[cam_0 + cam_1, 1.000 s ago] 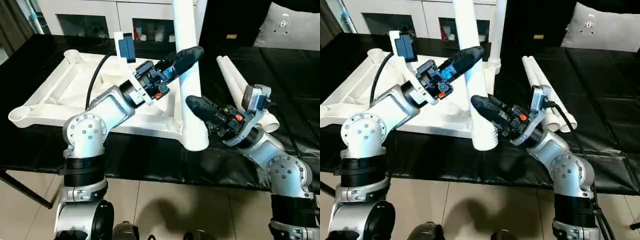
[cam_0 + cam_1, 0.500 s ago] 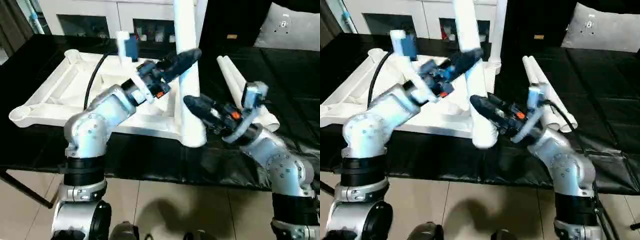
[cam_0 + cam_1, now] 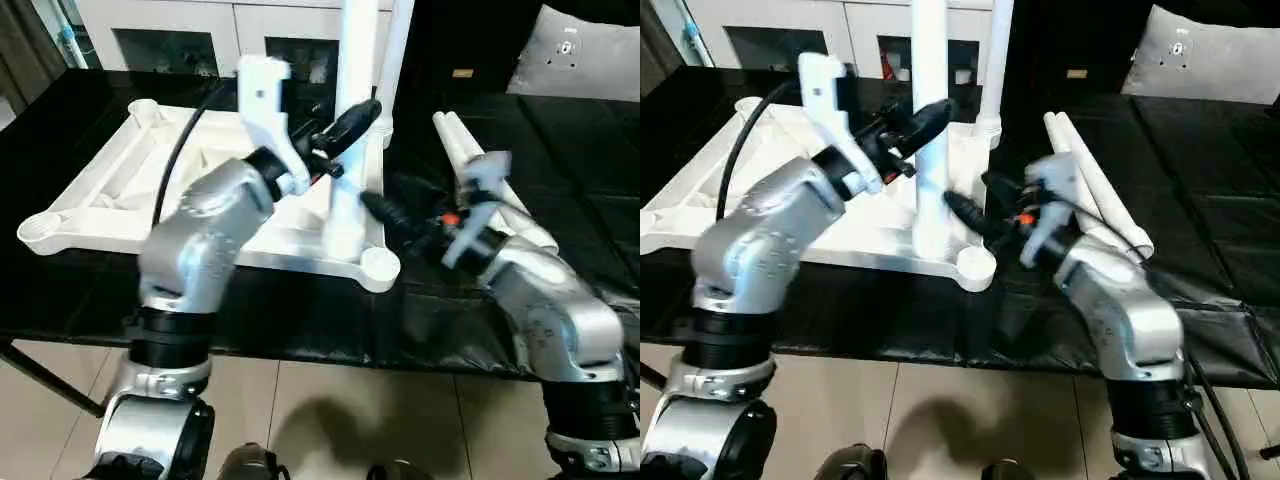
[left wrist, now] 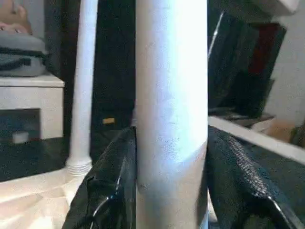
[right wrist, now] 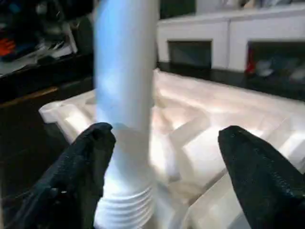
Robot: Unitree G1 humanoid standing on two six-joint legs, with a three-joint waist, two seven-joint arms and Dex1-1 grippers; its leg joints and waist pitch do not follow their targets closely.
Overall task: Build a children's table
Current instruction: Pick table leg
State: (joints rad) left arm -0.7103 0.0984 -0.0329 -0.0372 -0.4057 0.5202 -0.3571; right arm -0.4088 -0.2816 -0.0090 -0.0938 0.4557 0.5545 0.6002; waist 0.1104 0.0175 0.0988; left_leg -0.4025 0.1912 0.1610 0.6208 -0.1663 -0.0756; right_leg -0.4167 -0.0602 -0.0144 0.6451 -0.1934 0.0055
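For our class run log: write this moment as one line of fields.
left gripper: shut on leg | right gripper: open beside leg | corner socket: empty | spare legs: lying on work surface

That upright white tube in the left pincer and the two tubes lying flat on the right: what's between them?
In the left eye view, the right pincer, its fingers apart, sits between the held tube and the two spare tubes, over the black table cover.

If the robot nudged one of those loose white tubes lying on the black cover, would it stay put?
Probably not: the spare legs are smooth round cylinders lying flat on the black cover, so they would likely roll. They look stiff and, being hollow-looking plastic, fairly light.
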